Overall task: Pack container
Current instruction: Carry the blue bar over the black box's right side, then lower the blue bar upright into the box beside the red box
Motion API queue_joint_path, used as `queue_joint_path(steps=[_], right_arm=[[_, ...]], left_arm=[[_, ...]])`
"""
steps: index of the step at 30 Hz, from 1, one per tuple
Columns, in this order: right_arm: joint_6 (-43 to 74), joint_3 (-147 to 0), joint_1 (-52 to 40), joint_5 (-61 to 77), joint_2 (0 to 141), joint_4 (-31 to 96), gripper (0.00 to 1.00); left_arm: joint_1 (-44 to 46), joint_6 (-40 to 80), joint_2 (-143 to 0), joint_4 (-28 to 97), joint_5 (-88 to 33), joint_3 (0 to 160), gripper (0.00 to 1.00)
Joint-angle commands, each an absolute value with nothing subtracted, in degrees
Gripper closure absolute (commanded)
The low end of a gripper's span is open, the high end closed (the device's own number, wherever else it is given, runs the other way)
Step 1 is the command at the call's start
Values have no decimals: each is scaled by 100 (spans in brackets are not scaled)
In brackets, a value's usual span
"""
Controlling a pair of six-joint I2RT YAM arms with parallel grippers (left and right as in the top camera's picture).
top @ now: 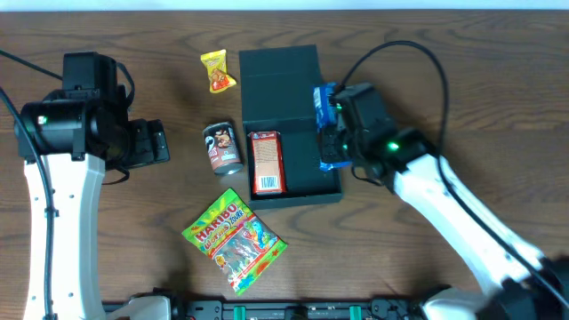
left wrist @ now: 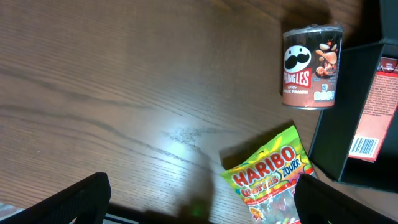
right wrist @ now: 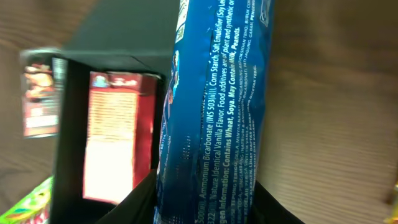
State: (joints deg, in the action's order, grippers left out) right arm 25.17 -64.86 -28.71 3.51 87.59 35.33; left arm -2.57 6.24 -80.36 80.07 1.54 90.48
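As viewed from overhead, mid-table: dark green matte square container (top: pixel 302 173), same-colour hinged flap lid (top: pixel 277 80) laid back flat on its far side. Inside, against its left wall: red printed carton (top: pixel 266 162). Over its right rim: right gripper (top: pixel 331 133), jaws clamped on blue snack packet (right wrist: pixel 211 93). Just left of container: Pringles can (top: pixel 222 147). Well left: left gripper (top: pixel 158 142), jaws wide apart, holding nothing.

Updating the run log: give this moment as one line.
right tool: holds blue packet at box edge | left tool: open | carton: in box
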Motion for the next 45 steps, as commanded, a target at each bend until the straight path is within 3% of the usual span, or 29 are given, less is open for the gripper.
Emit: queue_joint_path(steps=[1, 20, 36, 39, 41, 45], right_arm=[[2871, -6534, -2985, 596, 9065, 3465, 80], [3343, -5913, -3345, 314, 9367, 3485, 74], [3330, -6010, -3334, -69, 9306, 3557, 56], [3232, -6132, -3334, -71, 9170, 3562, 57], [3155, -6206, -3334, -91, 9050, 3566, 67], [3035, -6394, -3334, -108, 8735, 3817, 69]], left_arm=[[-283, 711, -8036, 8016, 189, 9059, 5], [-283, 711, -8036, 8016, 189, 9059, 5], [-283, 709, -8036, 8016, 189, 9059, 5], [-283, 711, -8036, 8016, 189, 9059, 5], [-283, 711, -8036, 8016, 189, 9059, 5], [-283, 711, -8036, 8016, 189, 9059, 5]])
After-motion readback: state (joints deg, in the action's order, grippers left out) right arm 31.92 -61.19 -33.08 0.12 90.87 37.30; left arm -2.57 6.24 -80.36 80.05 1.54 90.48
